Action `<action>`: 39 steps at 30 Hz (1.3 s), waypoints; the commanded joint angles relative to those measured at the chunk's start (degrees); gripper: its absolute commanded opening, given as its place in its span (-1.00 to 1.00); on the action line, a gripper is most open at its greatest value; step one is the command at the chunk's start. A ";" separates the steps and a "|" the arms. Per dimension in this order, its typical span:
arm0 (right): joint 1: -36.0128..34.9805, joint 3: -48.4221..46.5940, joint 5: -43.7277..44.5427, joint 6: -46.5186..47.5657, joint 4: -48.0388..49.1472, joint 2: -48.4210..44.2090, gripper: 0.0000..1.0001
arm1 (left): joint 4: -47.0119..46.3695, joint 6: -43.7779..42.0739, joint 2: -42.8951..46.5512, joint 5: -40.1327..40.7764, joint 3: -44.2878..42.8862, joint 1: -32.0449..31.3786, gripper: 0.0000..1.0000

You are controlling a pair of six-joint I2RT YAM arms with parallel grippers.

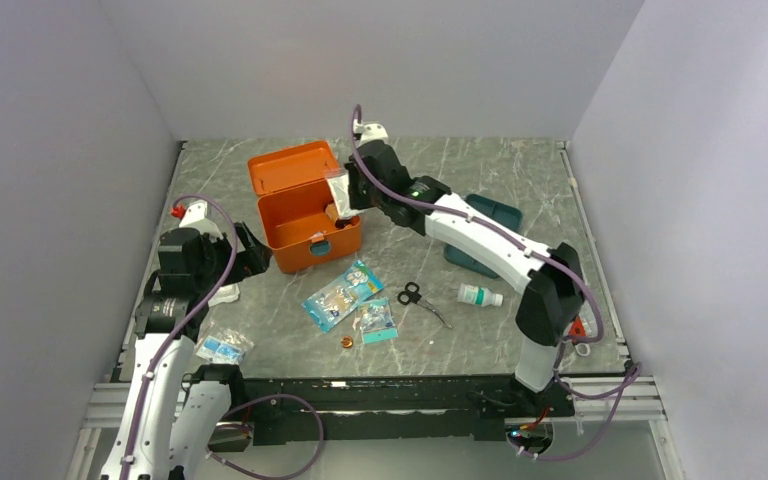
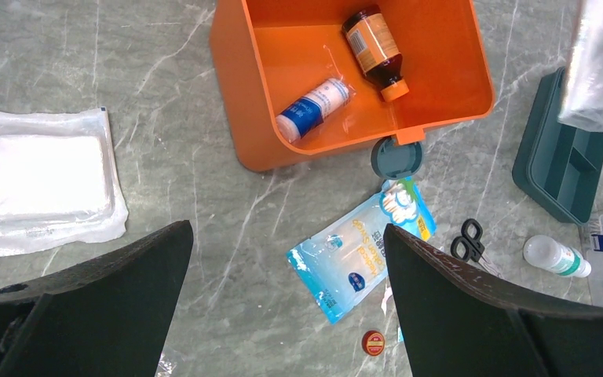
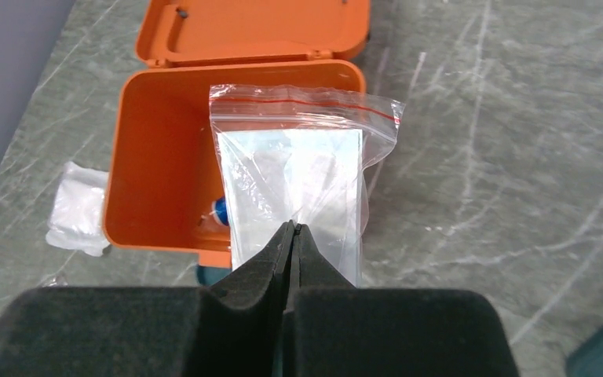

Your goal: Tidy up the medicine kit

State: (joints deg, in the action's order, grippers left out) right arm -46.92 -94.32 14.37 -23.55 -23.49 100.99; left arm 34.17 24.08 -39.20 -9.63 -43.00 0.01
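The orange medicine kit (image 1: 305,225) stands open at the table's back left, its lid (image 1: 293,166) tipped back. Inside lie a brown bottle (image 2: 373,47) and a white-and-blue roll (image 2: 312,108). My right gripper (image 3: 292,228) is shut on a clear zip bag (image 3: 298,169) with a flat white pad in it. The bag hangs over the kit's (image 3: 157,157) right rim. My left gripper (image 2: 286,228) is open and empty. It hovers over bare table in front of the kit (image 2: 235,94), left of a blue cotton swab packet (image 2: 361,251).
A white gauze packet (image 2: 43,181) lies to the left. In front of the kit are a smaller packet (image 1: 375,322), a red tin (image 1: 347,342), scissors (image 1: 415,297) and a white bottle (image 1: 480,295). A teal divided tray (image 1: 485,235) sits under the right arm. Another small packet (image 1: 225,347) lies near the left base.
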 commanded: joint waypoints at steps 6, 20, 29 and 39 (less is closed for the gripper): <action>-1.99 -12.77 -3.81 -1.11 0.08 10.54 -1.00 | -0.95 -0.35 1.01 -0.03 -0.85 -0.19 0.97; -2.48 -26.62 -8.32 -5.00 -2.05 25.64 -1.00 | -1.30 -0.20 0.91 -0.60 -0.68 -0.19 0.97; -2.67 -31.05 -11.24 -7.21 -3.08 32.52 -1.00 | -1.41 -0.17 0.87 -1.09 -0.66 -0.19 0.97; -3.20 -34.89 -13.81 -9.46 -4.46 38.62 -1.00 | -1.47 -0.16 0.60 -1.27 -0.56 -0.19 0.97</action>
State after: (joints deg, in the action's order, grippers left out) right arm -49.63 -125.80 2.07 -31.33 -27.53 138.52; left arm 34.13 24.12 -38.83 -9.87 -43.00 0.01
